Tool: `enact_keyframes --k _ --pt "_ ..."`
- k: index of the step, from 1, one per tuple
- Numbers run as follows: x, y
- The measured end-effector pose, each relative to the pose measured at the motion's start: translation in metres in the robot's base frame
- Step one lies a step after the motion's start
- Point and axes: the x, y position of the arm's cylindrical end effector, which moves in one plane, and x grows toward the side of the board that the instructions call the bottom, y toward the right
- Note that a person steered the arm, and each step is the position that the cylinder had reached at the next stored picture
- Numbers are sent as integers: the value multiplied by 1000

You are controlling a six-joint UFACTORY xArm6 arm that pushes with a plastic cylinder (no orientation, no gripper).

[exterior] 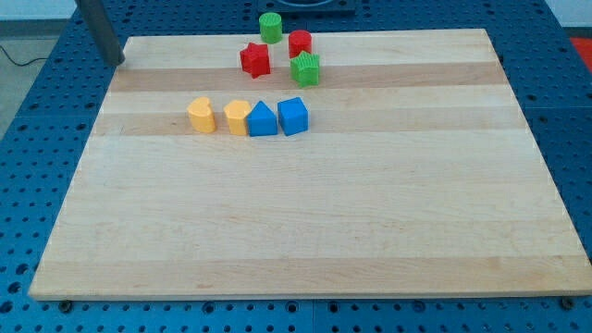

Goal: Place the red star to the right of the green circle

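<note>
The red star (254, 59) sits near the desk's (305, 231) twelve o'clock edge, at about seven o'clock from the green circle (270, 26). The red cylinder (300, 43) and green star (304, 68) crowd the circle's four o'clock side, so a push there could scatter them or knock the circle. My tip (118, 62) rests well off at the star's nine o'clock; this end effector is a bare rod, holding nothing.

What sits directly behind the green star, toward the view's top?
Behind the green star sits a red cylinder-like block; the star covers its lower front. The green circle is further up-left, the red star left.
</note>
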Motion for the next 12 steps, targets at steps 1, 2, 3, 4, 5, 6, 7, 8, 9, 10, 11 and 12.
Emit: enact_keyframes --k 1,2,3,4,5,6,7,8,9,10,11,12 --pt "41 2" --pt "45 32" --pt "33 76" --pt "22 115" --pt "19 159" --pt "15 208" --pt "-6 258" --pt "-25 298" --pt "-25 309" --pt "-21 306" --pt "-13 276" --pt "-10 245"
